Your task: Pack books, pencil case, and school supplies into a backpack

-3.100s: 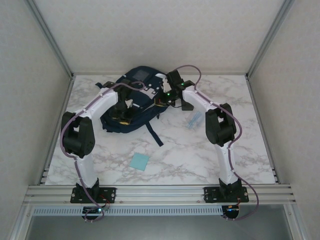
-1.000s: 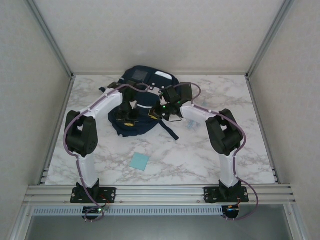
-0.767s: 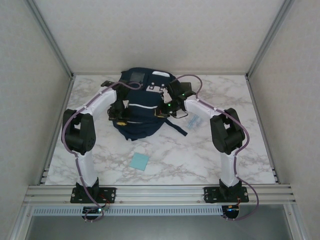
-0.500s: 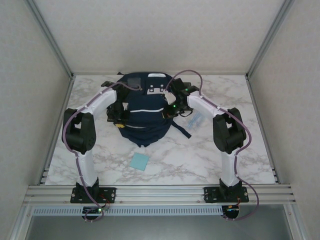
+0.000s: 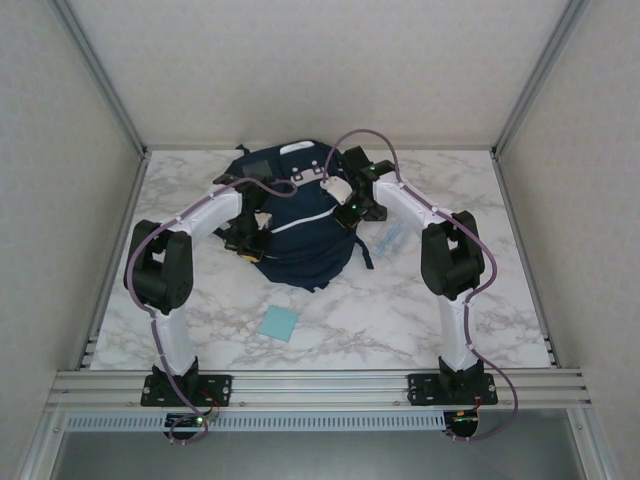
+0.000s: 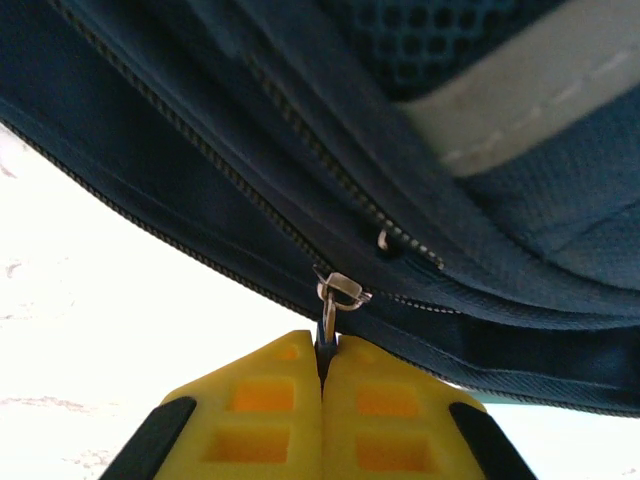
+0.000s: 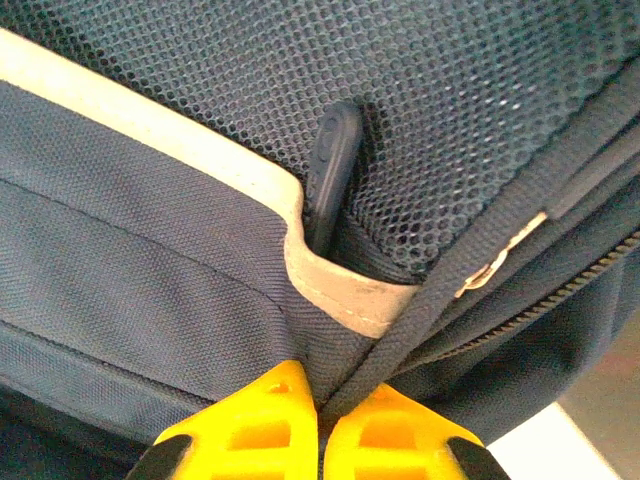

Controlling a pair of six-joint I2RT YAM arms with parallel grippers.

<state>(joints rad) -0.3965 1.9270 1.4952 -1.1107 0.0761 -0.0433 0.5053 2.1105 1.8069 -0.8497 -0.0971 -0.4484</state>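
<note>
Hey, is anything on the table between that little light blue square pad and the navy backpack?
Nothing visible lies between the small flat light-blue square pad and the large navy blue fabric backpack, only marble tabletop. The left gripper and right gripper are shut on it.

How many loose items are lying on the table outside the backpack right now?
3: a light-blue square pad in front of the backpack, a clear bluish packet just right of it, and a dark item beside the backpack's right edge, partly under the right gripper. More may be hidden.

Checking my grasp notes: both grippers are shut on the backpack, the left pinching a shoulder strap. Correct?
No: the left wrist view shows the left gripper pinching a zipper pull of the backpack, not a strap. The right gripper is indeed shut on it.
</note>
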